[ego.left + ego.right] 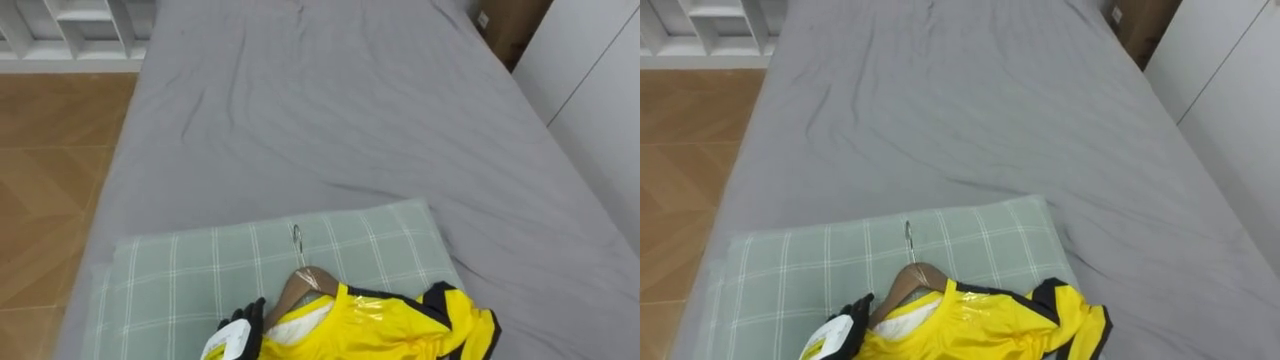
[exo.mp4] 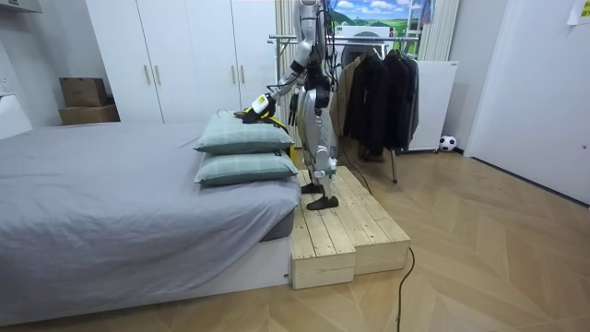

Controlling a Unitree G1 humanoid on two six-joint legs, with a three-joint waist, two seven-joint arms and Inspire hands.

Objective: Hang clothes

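A yellow shirt (image 1: 390,325) with black trim hangs on a wooden hanger (image 1: 305,285) and lies on a green checked pillow (image 1: 200,270) at the near end of the bed. The hanger's metal hook (image 1: 297,240) points toward the far end of the bed. My left hand (image 1: 243,322), black-fingered, is open at the hanger's left shoulder and the cloth there. In the room view I stand on a wooden platform (image 2: 336,231) beside two stacked pillows, with my left arm reaching out to the shirt (image 2: 258,106).
The grey bed (image 1: 330,100) stretches ahead. Wood floor (image 1: 50,150) lies to its left, a white wall and a cardboard box (image 1: 510,30) to its right. Behind me a clothes rack (image 2: 369,83) holds dark garments.
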